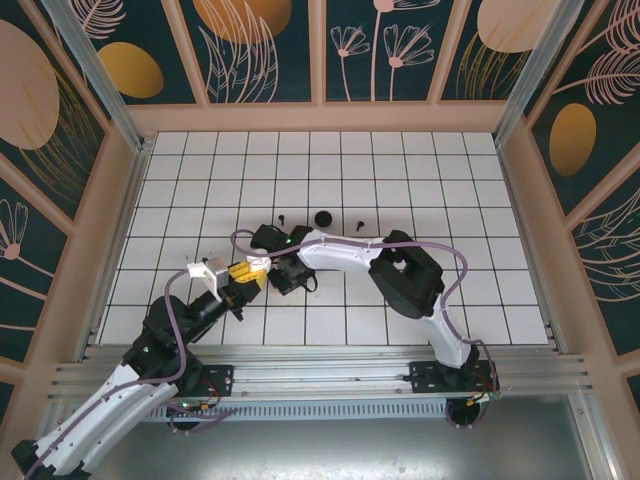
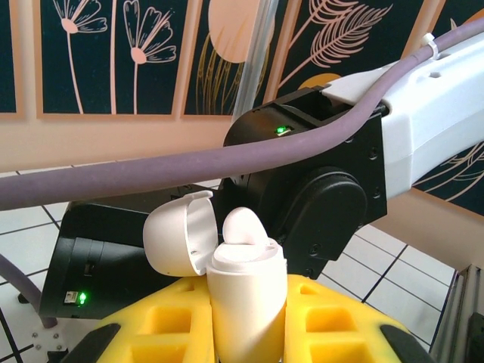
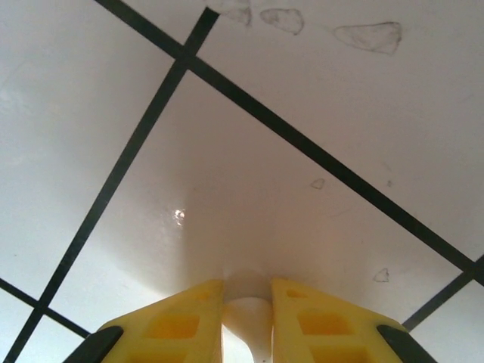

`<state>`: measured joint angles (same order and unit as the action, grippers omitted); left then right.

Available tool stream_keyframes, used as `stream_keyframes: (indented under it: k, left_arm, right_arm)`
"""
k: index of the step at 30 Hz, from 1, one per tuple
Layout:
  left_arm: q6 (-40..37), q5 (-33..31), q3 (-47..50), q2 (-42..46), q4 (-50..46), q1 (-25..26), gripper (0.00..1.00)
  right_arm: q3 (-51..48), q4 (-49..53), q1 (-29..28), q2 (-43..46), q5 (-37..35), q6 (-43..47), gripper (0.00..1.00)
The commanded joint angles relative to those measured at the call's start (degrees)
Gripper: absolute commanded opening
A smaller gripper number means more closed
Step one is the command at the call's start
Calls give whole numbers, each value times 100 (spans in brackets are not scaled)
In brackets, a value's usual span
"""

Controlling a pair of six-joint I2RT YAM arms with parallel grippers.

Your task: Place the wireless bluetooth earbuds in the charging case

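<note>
At the left gripper (image 2: pixel 248 296), pocketed yellow plastic fingers (image 2: pixel 174 321) pressed in on the lower body of a smooth white plastic charging case (image 2: pixel 246 318), which stands up between them. Rounded flip lid (image 2: pixel 178 236) open to the left, hinged at the rim. In the case mouth, a glossy white earbud (image 2: pixel 243 225), domed end up, proud of the rim. Just behind, the black wrist housing (image 2: pixel 318 189) of the other arm, green light lit, with a thick purple cable (image 2: pixel 151 178) across it.

At the right gripper (image 3: pixel 247 287), the same yellow moulded fingers (image 3: pixel 181 321), nearly together on a small whitish rounded piece (image 3: pixel 248 321), touching it on both sides; too little in view to name it. Aimed down at the glossy white tiled worktop (image 3: pixel 302 227) with black grid lines.

From above: left arm (image 1: pixel 120 385) stretched forward and rightward from its base, right arm (image 1: pixel 345 252) bent at the elbow and reaching left, wrists close together over the near-middle tiles. Farther back, just behind the right arm, a tiny black stemmed earbud (image 1: pixel 283 216) left of a black round object (image 1: pixel 322 218), and a second black earbud (image 1: pixel 359 222) right of it.
</note>
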<state>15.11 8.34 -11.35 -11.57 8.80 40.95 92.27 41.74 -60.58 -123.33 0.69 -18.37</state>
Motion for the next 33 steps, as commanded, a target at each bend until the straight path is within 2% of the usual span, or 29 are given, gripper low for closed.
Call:
stream_keyframes:
  k: [1, 9, 16, 25, 33]
  left_arm:
    - [-123, 34, -95, -146, 267, 41, 0]
    - [-44, 133, 32, -510, 915, 43, 0]
    - [-166, 345, -133, -1187, 1419, 45, 0]
    - [-233, 738, -348, -2120, 2198, 43, 0]
    - [-186, 1065, -499, -2900, 2865, 44, 0]
  right_arm:
    - [-356, 209, 241, 298, -357, -215, 19]
    - [-1131, -81, 766, 1177, -377, -363, 17]
    - [-1723, -411, 1203, 2092, -311, -518, 16]
    - [-2024, -585, 1494, 3230, -509, -615, 16]
    - [-2167, -912, 1520, 4221, -652, -495, 15]
